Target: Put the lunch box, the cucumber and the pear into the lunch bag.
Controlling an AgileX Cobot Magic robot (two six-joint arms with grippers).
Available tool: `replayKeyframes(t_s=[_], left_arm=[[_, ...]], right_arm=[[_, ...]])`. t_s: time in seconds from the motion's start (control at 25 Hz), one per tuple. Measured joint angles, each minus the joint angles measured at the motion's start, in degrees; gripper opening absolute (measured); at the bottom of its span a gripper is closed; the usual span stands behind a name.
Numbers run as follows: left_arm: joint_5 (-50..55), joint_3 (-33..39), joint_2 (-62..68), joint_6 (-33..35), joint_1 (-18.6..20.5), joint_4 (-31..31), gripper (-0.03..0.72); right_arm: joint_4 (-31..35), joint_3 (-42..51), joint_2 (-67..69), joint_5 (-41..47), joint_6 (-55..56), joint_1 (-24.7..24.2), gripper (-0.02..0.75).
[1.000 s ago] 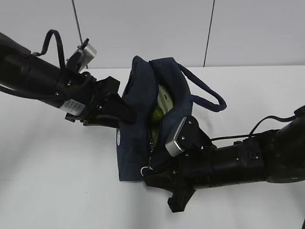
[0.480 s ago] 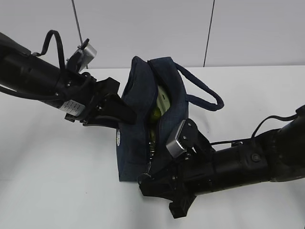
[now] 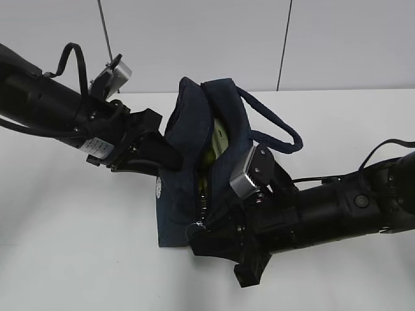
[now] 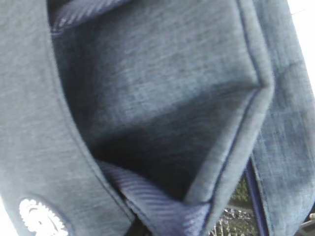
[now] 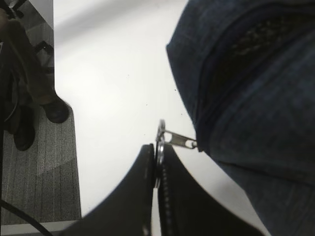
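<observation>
Pinching the zip's ring pull (image 5: 160, 142), the right gripper (image 5: 157, 152) presses together; left gripper (image 3: 170, 152) clamps the lunch bag (image 3: 188, 194) on the white table (image 3: 78, 220).

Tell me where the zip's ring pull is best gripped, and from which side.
Grip the ring pull across its thin flat rim, from the table side away from the lunch bag. It sticks out clear of the fabric on its tab, edge-on to the right gripper, whose jaws are shut on it this way.
</observation>
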Motion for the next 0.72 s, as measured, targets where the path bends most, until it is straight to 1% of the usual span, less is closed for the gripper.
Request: replayKeyframes(t_s=[0.24,0.44,0.48,0.72], left_arm=[[0.0,0.0,0.0,0.2,0.0,0.0,0.147],[0.2,0.0,0.0,0.8,0.0,-0.1,0.032],[0.2,0.0,0.0,0.9,0.0,-0.1,0.020],[0.2,0.0,0.0,1.1,0.0,-0.1,0.004]], right_arm=[[-2.0,0.0,-2.4,1.2,2.0,0.0,0.000],[-3.6,0.0,-4.2,2.5,3.4,0.0,0.000],[-3.8,0.0,-4.6,2.5,3.6,0.0,0.000],[-5.0,0.1,-6.7,2.8,4.7,0.0,0.000]])
